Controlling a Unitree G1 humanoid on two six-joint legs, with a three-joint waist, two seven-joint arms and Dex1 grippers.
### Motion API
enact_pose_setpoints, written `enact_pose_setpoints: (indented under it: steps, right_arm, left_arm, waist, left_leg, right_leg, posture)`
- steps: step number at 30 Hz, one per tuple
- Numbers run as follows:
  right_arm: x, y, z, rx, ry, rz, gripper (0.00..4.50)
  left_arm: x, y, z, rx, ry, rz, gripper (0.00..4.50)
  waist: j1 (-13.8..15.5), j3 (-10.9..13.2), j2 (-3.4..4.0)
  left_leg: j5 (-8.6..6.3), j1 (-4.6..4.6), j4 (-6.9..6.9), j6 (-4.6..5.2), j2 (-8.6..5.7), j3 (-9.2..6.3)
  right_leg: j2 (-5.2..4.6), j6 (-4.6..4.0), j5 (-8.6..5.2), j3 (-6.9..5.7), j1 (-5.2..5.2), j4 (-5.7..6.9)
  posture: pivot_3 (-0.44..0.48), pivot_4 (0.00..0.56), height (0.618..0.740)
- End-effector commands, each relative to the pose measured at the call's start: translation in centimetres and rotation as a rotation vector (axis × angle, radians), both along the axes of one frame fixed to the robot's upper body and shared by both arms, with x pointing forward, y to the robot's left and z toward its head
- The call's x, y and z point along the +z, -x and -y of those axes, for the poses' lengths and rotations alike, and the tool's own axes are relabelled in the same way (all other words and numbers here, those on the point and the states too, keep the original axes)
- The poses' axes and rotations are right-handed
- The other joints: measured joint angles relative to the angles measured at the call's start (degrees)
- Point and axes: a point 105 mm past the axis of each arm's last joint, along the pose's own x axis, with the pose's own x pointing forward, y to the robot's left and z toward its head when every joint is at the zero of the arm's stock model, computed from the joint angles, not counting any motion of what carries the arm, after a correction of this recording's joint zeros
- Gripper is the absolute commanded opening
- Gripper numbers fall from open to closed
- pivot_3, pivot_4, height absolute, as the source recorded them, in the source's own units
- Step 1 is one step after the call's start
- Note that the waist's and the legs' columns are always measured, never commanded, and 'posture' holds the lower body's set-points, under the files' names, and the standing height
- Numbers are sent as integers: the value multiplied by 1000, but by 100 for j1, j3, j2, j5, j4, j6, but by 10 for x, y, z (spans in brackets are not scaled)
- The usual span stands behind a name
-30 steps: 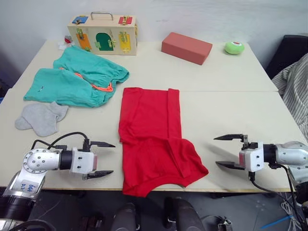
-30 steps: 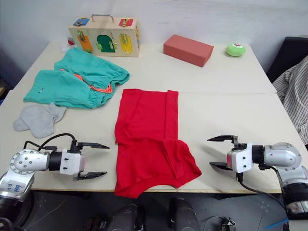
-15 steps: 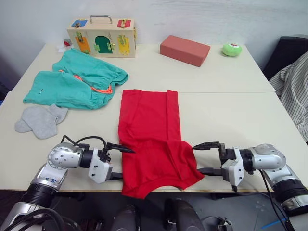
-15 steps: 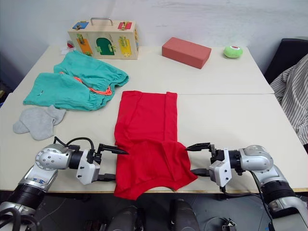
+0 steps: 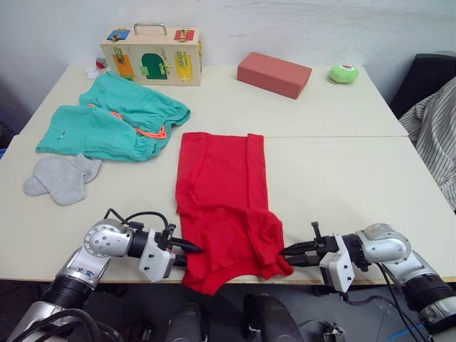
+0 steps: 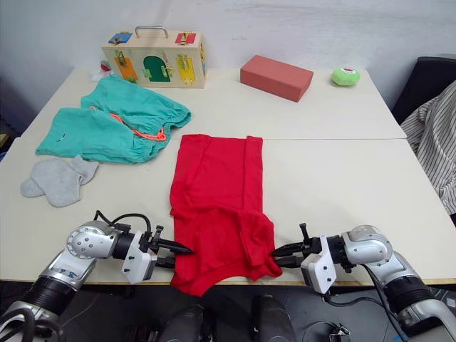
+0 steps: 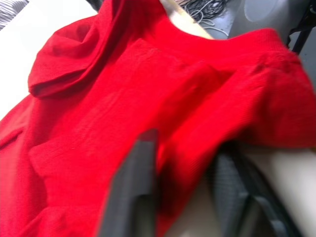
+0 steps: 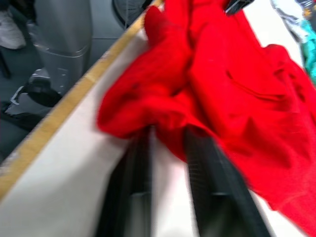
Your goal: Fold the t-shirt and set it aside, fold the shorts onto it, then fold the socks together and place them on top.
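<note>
T-shirt: the t-shirt [image 5: 226,206] lies lengthwise at the table's [image 5: 335,171] middle front, sides folded in, near end bunched at the front edge.
Left gripper: the left gripper [image 5: 191,249] is at the shirt's near left edge; in the left wrist view red cloth sits between the two fingers [image 7: 136,182], jaws narrowed around it, so I judge it pinched.
Right gripper: the right gripper [image 5: 291,254] is at the near right corner; its wrist view shows a fold of cloth between nearly closed fingers [image 8: 205,173].
Shorts, socks: the shorts [image 5: 110,117] lie at the far left, the socks [image 5: 60,177] just in front of them; both untouched.
Risk 1: the right pinch looks shallow, on a bunched lobe; on lifting, only the top layer may come and the fold would open.
Risk 2: uneven travel of the two arms would skew the fold across the shirt.
Risk 3: the collar overhangs the front edge and could drag on it.
Risk 4: carrying the fold too far back brings cloth near the shorts' drawstring [image 5: 153,130].
View difference: head views give the layout and both arms; wrist views give cloth between fingers and the table edge [image 8: 64,108] beside the bunched corner.
</note>
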Motion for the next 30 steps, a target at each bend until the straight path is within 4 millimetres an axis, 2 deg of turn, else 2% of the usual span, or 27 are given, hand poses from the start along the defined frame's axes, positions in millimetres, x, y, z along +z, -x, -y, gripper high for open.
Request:
enact_pose_setpoints:
  steps: [1,3,5,6,13,20,24,26,30]
  right_arm:
    - [3,2,2,-22,6,-26,0]
    - [10,4,1,-46,-39,-60,0]
    - [28,2,-4,-130,-166,-153,0]
    - [32,7,-3,-131,-170,-197,0]
    - [27,49,14,-116,-22,-423,0]
    - [24,69,12,-113,12,-496,0]
    - [35,63,6,-162,-26,-548,0]
    - [47,53,2,-220,-95,-607,0]
    - [84,17,-6,-309,-276,-673,0]
  left_arm:
    - [-9,6,-3,21,-14,-57,30]
    - [-6,7,-4,40,9,-78,30]
    - [5,14,-5,44,60,-132,30]
    - [11,19,-5,52,89,-159,30]
    - [21,47,-26,109,78,-303,30]
    - [16,59,-31,158,76,-360,30]
    - [24,56,-33,222,120,-432,30]
    - [37,48,-31,289,210,-508,30]
    - [68,21,-35,428,391,-639,30]
  waist:
    - [-1,2,4]
    - [0,6,11]
    - [-7,7,13]
    - [-27,9,15]
    - [18,18,21]
    - [140,19,20]
    - [153,21,17]
    - [149,25,10]
    - [126,37,2]
  left_leg:
    - [0,1,0,1,0,-1]
    - [0,0,-1,0,0,-1]
    - [0,-2,-7,-1,1,-1]
    - [0,-10,-9,-2,3,-3]
    - [-3,-12,-13,-2,2,-10]
    - [-19,-19,-17,-30,2,-8]
    - [-21,-27,-18,-32,2,-8]
    - [-20,-32,-18,-30,3,-10]
    - [-4,-34,-16,-4,4,-14]
  right_leg:
    - [-1,0,0,0,0,2]
    - [-1,-1,-1,0,-3,2]
    - [-1,-5,-3,-1,-7,2]
    - [0,-7,-5,-1,-16,2]
    - [0,-7,-9,-6,-16,-5]
    - [5,-5,-13,-6,-23,-12]
    - [6,-4,-13,-7,-28,-17]
    - [5,-4,-13,-7,-31,-18]
    - [5,-4,-13,-5,-32,-13]
  posture:
    - [0,150,740]
    - [0,150,740]
    - [0,150,740]
    - [0,150,740]
    - [0,150,740]
    - [0,150,740]
    - [0,150,740]
    - [0,150,740]
    - [0,150,740]
